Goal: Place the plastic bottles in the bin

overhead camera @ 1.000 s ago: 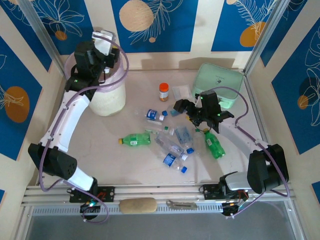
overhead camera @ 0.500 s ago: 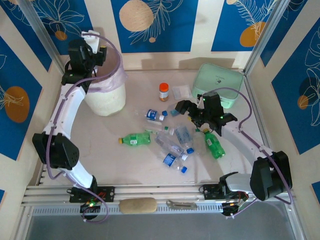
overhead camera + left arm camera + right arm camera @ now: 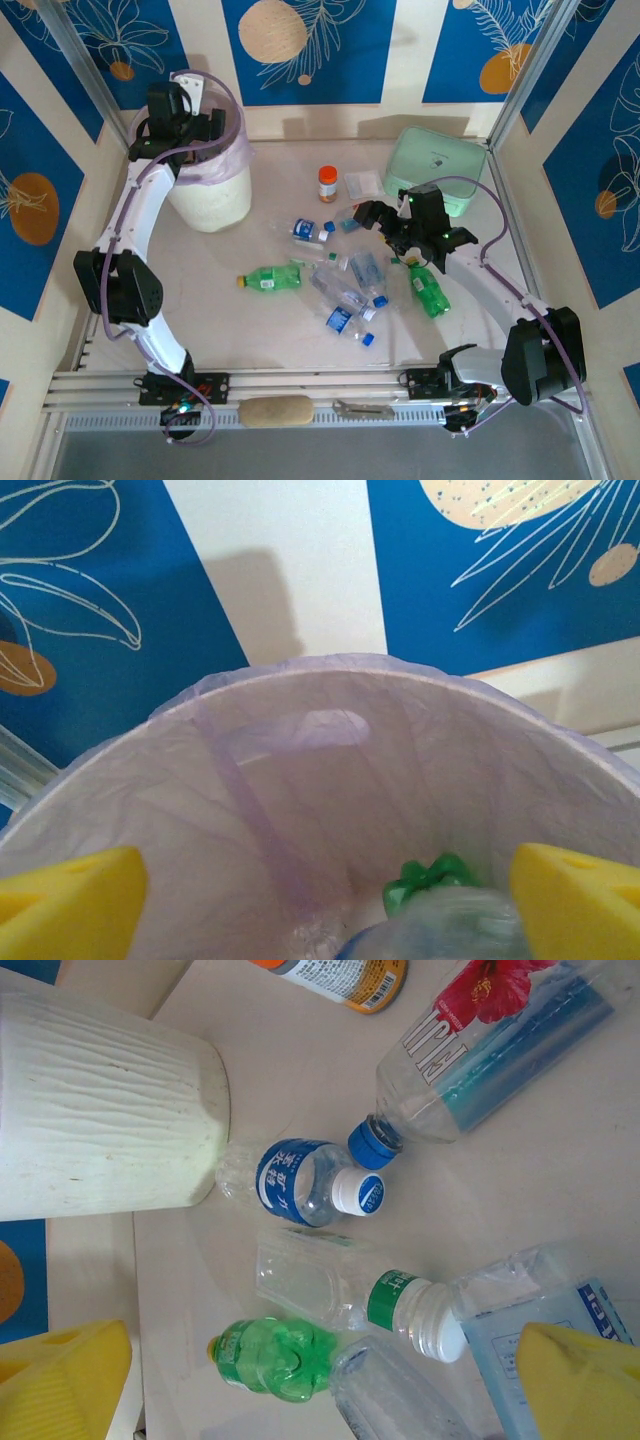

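The bin (image 3: 212, 195) is a white bucket with a pink bag, at the far left. My left gripper (image 3: 200, 123) hangs over its mouth. In the left wrist view the gripper (image 3: 328, 890) is open, looking down into the bag (image 3: 300, 780). A blurred clear bottle (image 3: 450, 925) and a green one (image 3: 430, 877) lie below, gripped by neither finger. Several plastic bottles (image 3: 345, 285) lie scattered mid-table. My right gripper (image 3: 378, 228) hovers open above them. Under it (image 3: 322, 1370) are a green bottle (image 3: 275, 1360), a green-labelled clear one (image 3: 350, 1290) and a blue-labelled one (image 3: 300, 1182).
An orange-capped jar (image 3: 328, 183) stands behind the bottles. The mint green container (image 3: 438, 168) sits at the back right. Lone green bottles lie left (image 3: 272, 278) and right (image 3: 428, 288) of the pile. The bin's white side (image 3: 100, 1120) is near the right gripper's view.
The left gripper has swung left and turned over the bin's mouth; the pale bottle seen at its fingers earlier is no longer between them. The right gripper has hardly moved.
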You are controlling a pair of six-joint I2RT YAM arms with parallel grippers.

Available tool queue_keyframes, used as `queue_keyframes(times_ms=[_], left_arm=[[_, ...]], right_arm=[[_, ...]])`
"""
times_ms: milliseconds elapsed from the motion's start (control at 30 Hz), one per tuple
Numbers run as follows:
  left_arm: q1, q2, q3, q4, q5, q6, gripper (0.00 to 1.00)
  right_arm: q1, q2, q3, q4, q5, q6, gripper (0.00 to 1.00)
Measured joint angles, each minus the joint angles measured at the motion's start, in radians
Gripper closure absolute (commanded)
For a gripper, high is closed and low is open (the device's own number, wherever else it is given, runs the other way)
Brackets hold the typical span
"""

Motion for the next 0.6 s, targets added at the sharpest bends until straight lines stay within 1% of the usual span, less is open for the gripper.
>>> queue_keyframes(times_ms=[167,300,467,600], left_arm=[[0.0,-0.007,0.012,-0.017,0.017,-0.038,0.0],[0.0,-0.047,0.012,-0.032,0.074,-0.097,0.0],[0.0,-0.15,-0.003,-0.013,0.176,-0.193,0.0],[-0.007,-0.265,-0.089,0.052,0.246,-0.268,0.0]], right_arm=[[-0.008,0.0,0.0,-0.008,0.001,-0.007,0.01],[-0.025,0.0,0.003,-0.039,0.014,-0.025,0.01],[-0.056,-0.001,0.046,-0.127,0.042,-0.068,0.01],[-0.092,-0.009,0.092,-0.209,0.069,-0.113,0.01]])
